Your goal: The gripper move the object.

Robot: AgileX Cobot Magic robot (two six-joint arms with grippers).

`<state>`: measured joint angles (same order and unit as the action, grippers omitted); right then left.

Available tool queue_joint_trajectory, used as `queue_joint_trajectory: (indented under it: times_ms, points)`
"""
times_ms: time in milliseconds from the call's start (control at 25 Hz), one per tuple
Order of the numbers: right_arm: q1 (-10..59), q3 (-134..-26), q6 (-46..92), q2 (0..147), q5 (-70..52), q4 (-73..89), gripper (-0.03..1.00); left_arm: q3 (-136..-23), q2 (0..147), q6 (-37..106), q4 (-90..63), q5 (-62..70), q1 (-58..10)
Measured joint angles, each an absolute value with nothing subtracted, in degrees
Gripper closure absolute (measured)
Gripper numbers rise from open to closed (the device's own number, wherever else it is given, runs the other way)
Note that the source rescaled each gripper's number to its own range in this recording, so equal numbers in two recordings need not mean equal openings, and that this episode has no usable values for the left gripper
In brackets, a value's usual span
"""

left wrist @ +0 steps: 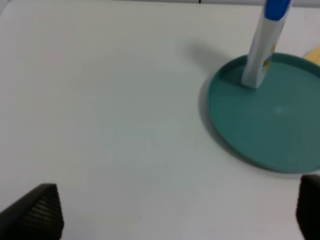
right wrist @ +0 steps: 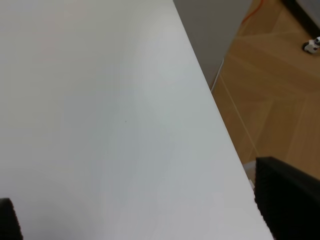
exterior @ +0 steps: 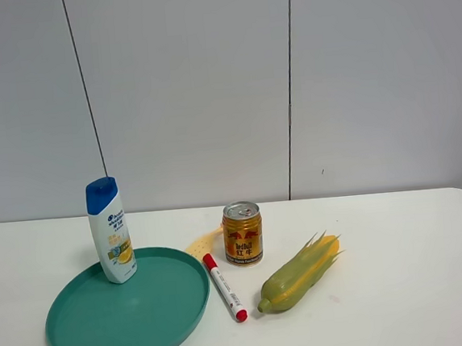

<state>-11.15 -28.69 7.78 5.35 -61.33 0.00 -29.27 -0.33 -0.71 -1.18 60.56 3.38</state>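
Standing upright on the far rim area of the teal plate [exterior: 91, 335], the shampoo bottle [exterior: 111, 230] appears in the high view beside a gold can [exterior: 243, 233], red marker [exterior: 224, 287] and corn cob [exterior: 298, 275] on the tabletop [exterior: 403, 287]; no arm shows there. Only the left wrist view shows the left tool [left wrist: 175, 212], fingers spread wide, well apart from the bottle. The right tool [right wrist: 145, 212], also spread, hangs over the tabletop's edge.

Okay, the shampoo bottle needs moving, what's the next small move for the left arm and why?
Probably ease the left pincer toward the bottle. The bottle stands upright on the plate, untouched, and the pincer sits open, well short of it over bare table.
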Motion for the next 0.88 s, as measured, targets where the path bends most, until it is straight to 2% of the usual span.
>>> queue_joint_trajectory:
  times_ms: [520,760,880]
  points:
    - [-11.1,-28.6,7.9,5.3,-61.3,0.0,0.12,-29.3,-0.3,-0.7,-1.2,60.6,3.4]
    - [-11.1,-28.6,7.9,5.3,-61.3,0.0,0.0,-29.3,-0.3,-0.7,-1.2,60.6,3.4]
    - [-11.1,-28.6,7.9,5.3,-61.3,0.0,-0.02,-29.3,-0.3,-0.7,-1.2,60.6,3.4]
